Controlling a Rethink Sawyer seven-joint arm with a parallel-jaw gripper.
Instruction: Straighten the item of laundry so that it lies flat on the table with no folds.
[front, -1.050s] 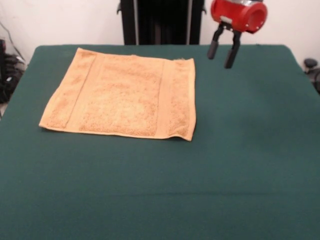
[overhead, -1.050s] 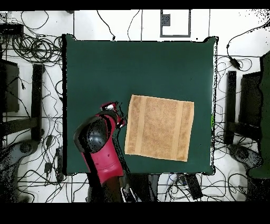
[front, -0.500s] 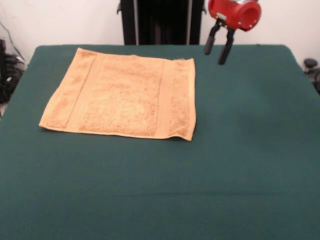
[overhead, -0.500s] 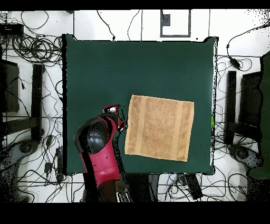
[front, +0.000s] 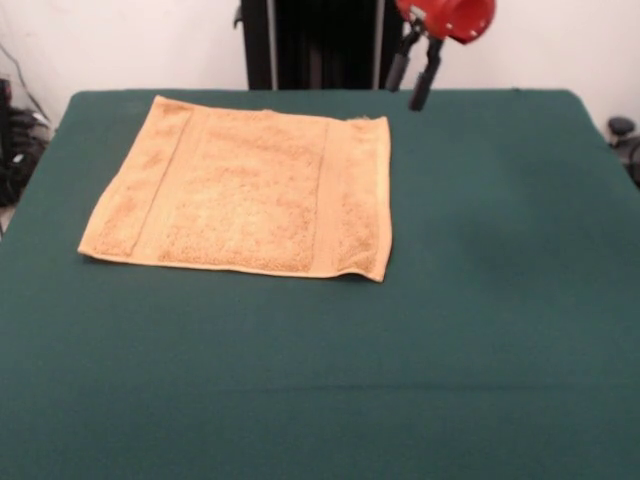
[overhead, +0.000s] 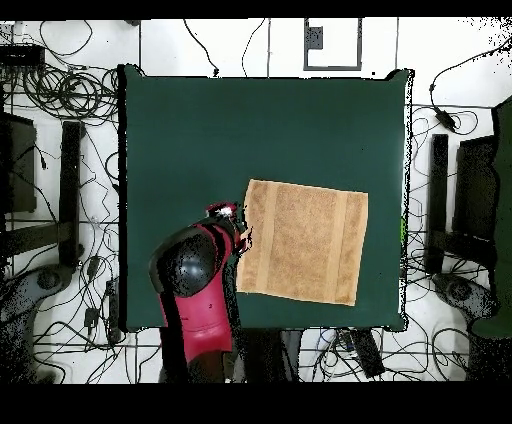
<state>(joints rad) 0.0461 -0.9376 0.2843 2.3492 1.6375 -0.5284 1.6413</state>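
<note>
The orange towel (front: 245, 190) lies spread flat on the green desk (front: 480, 300); the claw (front: 413, 75) hangs open, empty, above the desk beside the towel.

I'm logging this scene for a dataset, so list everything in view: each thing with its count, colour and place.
towel: one, orange-tan, spread flat on the table, with no folds showing; in the front view it lies in the far left part.
table: one, dark green top, filling most of the front view.
cables: many, dark, on the pale floor round the table, seen in the overhead view.
black stands: one on the floor at either side of the table, seen in the overhead view.
arm: one, red and black, over the table edge beside the towel.
gripper: one, dark fingers on a red wrist, open, raised above the table beside the towel, holding nothing.
</note>
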